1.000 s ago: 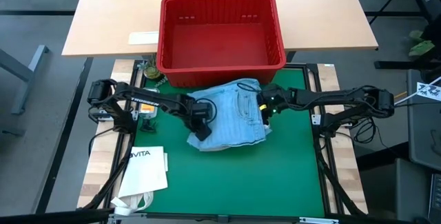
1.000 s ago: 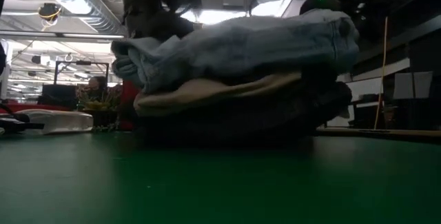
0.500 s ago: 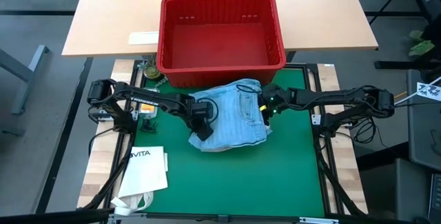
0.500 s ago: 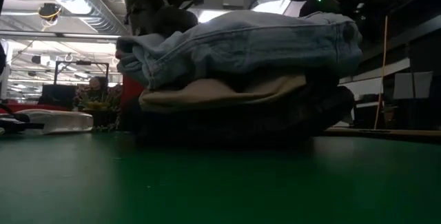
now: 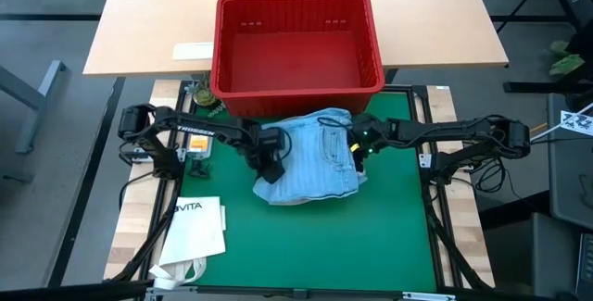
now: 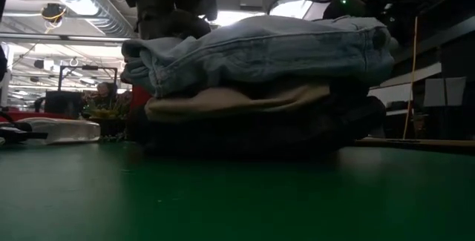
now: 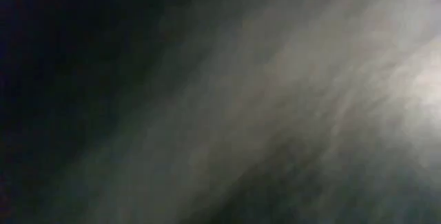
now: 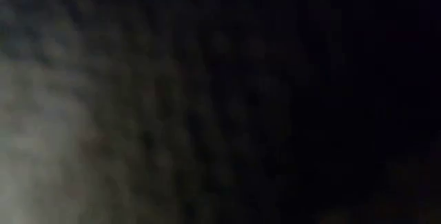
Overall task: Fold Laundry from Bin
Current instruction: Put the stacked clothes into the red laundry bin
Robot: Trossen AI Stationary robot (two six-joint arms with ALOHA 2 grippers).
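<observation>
A folded stack of laundry sits on the green mat (image 5: 306, 236) just in front of the empty red bin (image 5: 298, 46), which stands at the mat's far edge. The light blue denim jeans (image 5: 315, 157) lie on top; the low view shows a khaki-tan garment (image 6: 237, 98) beneath them and dark garments (image 6: 260, 130) at the bottom. The left gripper (image 5: 267, 164) presses against the stack's left edge, and how far its fingers are parted cannot be told. The right gripper (image 5: 358, 145) is at the stack's right edge, fingers closed; whether it pinches cloth is hidden. The near half of the mat lies open. A white paper bag (image 5: 193, 232) rests on the mat's near-left corner.
</observation>
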